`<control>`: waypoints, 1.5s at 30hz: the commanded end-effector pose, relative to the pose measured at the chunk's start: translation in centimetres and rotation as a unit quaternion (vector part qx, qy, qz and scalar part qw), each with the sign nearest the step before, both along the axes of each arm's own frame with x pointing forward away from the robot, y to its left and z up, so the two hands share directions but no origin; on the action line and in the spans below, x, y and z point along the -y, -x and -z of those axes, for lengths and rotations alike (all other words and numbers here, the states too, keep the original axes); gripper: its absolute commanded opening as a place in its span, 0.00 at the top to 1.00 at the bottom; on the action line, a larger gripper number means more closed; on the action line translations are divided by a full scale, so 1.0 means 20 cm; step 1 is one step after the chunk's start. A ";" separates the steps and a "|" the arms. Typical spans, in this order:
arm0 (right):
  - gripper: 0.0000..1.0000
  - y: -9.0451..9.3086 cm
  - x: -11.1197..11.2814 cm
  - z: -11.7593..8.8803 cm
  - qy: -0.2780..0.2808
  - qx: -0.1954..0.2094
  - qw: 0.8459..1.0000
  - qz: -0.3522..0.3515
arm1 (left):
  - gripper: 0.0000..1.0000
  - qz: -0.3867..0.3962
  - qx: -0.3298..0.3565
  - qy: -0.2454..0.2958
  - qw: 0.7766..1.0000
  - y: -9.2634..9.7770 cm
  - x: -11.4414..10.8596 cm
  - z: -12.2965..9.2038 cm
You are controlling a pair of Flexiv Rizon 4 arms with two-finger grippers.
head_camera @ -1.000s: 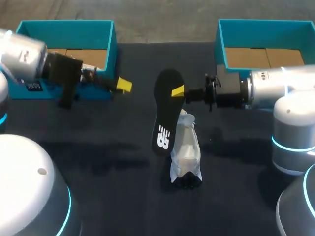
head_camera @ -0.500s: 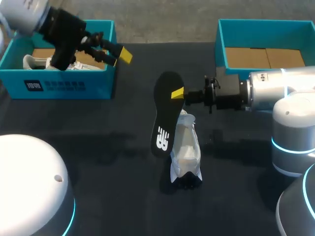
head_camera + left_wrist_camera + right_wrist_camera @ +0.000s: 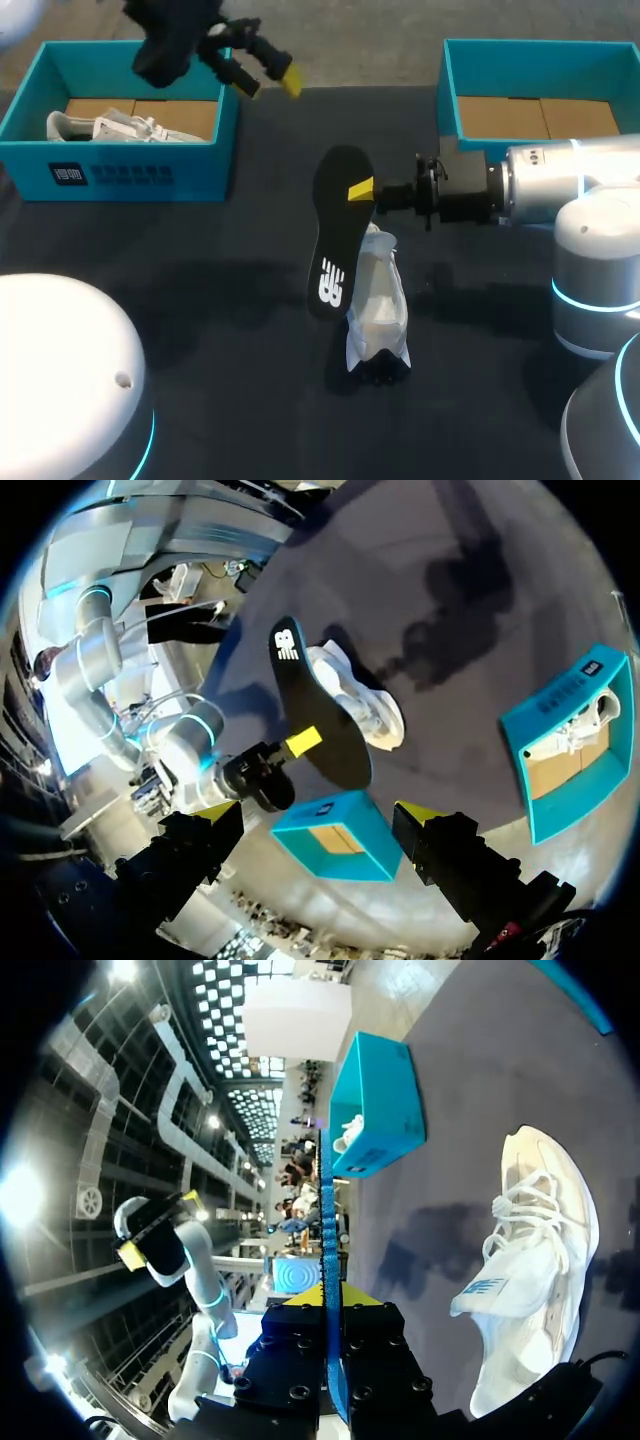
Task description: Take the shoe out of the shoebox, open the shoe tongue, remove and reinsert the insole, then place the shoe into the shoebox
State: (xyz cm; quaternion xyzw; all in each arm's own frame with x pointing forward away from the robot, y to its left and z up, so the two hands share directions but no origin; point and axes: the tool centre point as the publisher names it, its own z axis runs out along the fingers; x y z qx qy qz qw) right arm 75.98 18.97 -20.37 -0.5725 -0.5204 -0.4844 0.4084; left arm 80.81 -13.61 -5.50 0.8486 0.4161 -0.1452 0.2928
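The right gripper is clamped on one end of the black insole, holding it in the air with a broad face up, near the white shoe, which sits mid-table. The left gripper hangs high, spread and empty. The insole looks light, thin and floppy. A pinch nearer its middle would likely curb sagging during reinsertion.

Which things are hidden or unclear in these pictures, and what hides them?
1. Head view: the insole hides one of the right fingers; only one yellow tip shows.
2. Right wrist view: the insole shows edge-on, so its faces are unseen.
3. Head view: the left box has a front wall that hides the lower part of the second shoe inside.
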 end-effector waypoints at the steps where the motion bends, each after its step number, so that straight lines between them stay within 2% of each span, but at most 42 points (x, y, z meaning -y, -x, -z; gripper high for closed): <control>1: 1.00 0.00 -0.01 0.00 0.002 -0.001 1.000 0.000 | 0.00 0.032 -0.041 -0.073 0.996 0.00 0.11 0.00; 6: 1.00 0.00 -0.01 0.00 0.002 -0.001 1.000 0.000 | 0.00 0.038 -0.047 -0.094 0.994 0.03 0.20 0.02; 8: 1.00 0.00 -0.01 0.00 0.002 -0.001 1.000 0.000 | 0.00 0.049 -0.053 -0.103 0.992 0.06 0.28 0.01; 13: 1.00 0.00 -0.01 0.00 0.002 -0.001 1.000 0.000 | 0.00 0.049 -0.075 -0.123 0.988 0.09 0.33 0.01; 26: 1.00 0.00 -0.01 0.00 0.002 -0.001 1.000 0.000 | 0.00 0.028 -0.086 -0.218 0.972 0.12 0.31 -0.06; 31: 1.00 0.00 -0.01 0.00 0.002 -0.001 1.000 0.000 | 0.00 0.017 -0.096 -0.237 0.967 0.15 0.30 -0.07; 38: 1.00 0.00 -0.01 0.00 0.002 -0.001 1.000 0.000 | 0.00 0.002 -0.112 -0.255 0.961 0.19 0.31 -0.06; 45: 1.00 0.00 -0.01 0.00 0.002 -0.001 1.000 0.000 | 0.00 -0.024 -0.099 -0.239 0.966 0.21 0.28 -0.03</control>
